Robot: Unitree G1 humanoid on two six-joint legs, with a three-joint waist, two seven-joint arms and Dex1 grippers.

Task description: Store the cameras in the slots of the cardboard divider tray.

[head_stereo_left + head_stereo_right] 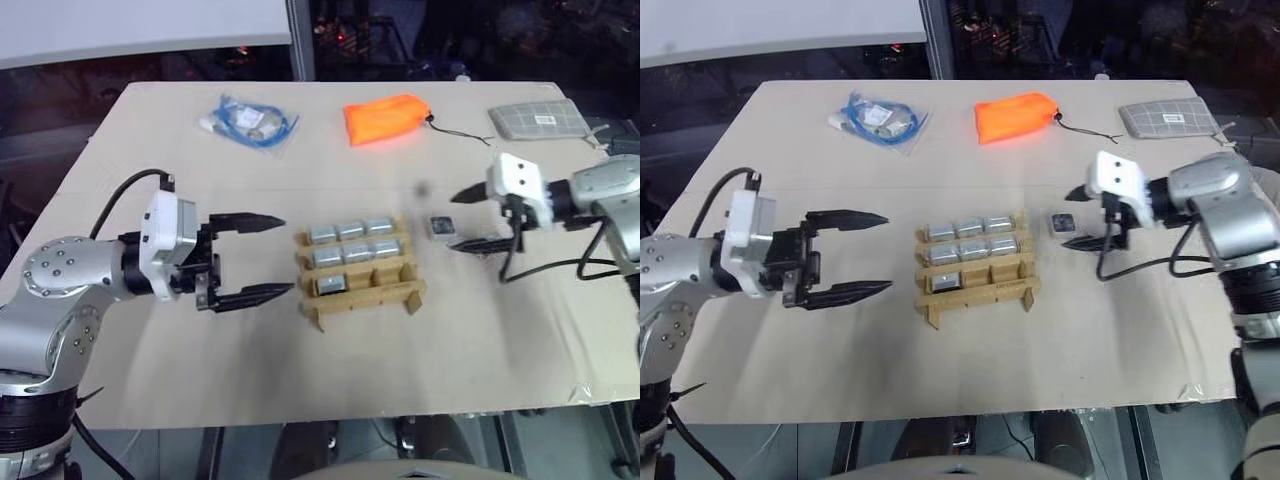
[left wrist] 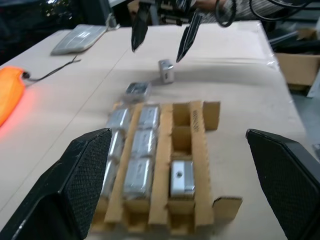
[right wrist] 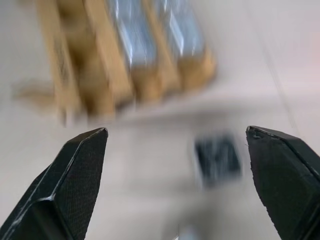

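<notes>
On the table in front of me sits the cardboard divider tray, with seven of its slots holding cameras and two slots in the near row bare. One loose camera lies flat, dark lens face up, just beside the tray's right end, and the left wrist view shows a second loose camera standing on the table a little beyond it. My right gripper hangs over the table right of the flat camera, fingers spread wide and holding nothing. My left gripper hovers left of the tray, also spread and empty. I reckon the next pick is the standing one, and the risk is its closeness to the flat one: a finger coming down on that side could catch the flat camera and shove it into the light tray, jolting stored cameras loose. An upright block may also tip over as the fingers press together.
</notes>
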